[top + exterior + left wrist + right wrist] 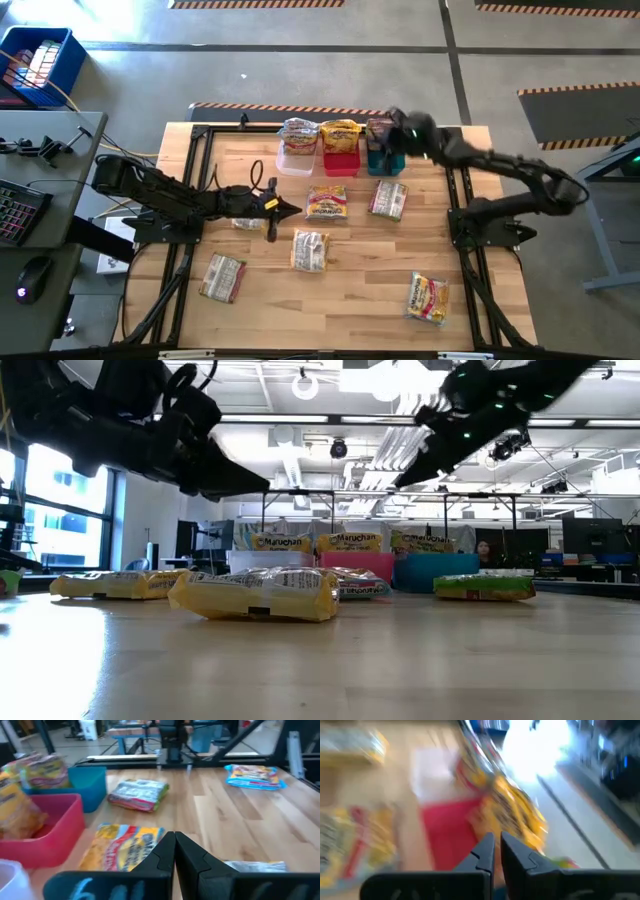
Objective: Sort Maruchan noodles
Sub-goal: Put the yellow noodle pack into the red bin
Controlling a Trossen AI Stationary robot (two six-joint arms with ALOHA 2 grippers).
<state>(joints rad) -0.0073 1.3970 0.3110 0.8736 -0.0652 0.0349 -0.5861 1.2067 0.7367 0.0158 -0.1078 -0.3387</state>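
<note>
While packets [327,202] lie loose, bins [339,161] seem partly full.

Overhead camera: slanting down on the whole table [330,300]. Low camera: table height, level, facing the room. Wrist cameras: close, sharing the red bin [50,837]
</note>
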